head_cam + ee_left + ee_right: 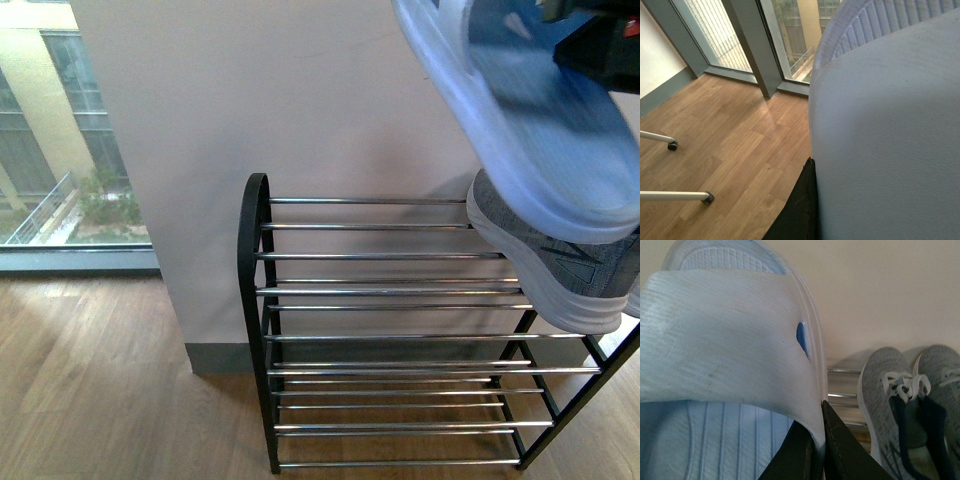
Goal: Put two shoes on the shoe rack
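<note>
Blue slide held high above the shoe rack

The right fingers pinch the slide's strap — so it can drop beside the grey sneakers on the rack's top shelf. Left fingers: cannot tell.

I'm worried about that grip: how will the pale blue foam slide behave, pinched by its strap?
The pale blue foam slide probably counts as light for its bulk; the right gripper carries it by the strap edge alone. That thin strap likely flexes, so the slide may swing or tilt. Its textured foam seems unlikely to slip.
</note>
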Action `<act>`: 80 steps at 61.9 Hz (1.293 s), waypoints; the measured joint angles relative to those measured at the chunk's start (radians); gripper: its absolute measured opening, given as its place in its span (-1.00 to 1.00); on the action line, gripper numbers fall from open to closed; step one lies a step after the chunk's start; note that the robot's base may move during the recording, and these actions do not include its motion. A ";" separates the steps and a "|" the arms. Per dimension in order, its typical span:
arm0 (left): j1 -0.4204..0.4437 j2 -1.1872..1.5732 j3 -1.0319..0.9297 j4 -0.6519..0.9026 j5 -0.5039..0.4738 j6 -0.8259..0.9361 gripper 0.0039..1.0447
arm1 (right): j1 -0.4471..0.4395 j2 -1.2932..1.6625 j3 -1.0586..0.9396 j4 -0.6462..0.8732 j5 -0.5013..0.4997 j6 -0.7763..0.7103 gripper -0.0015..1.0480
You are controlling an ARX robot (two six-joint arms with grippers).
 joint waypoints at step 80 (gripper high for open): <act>0.000 0.000 0.000 0.000 0.000 0.000 -0.97 | -0.044 0.720 0.621 -0.376 0.232 0.346 -0.96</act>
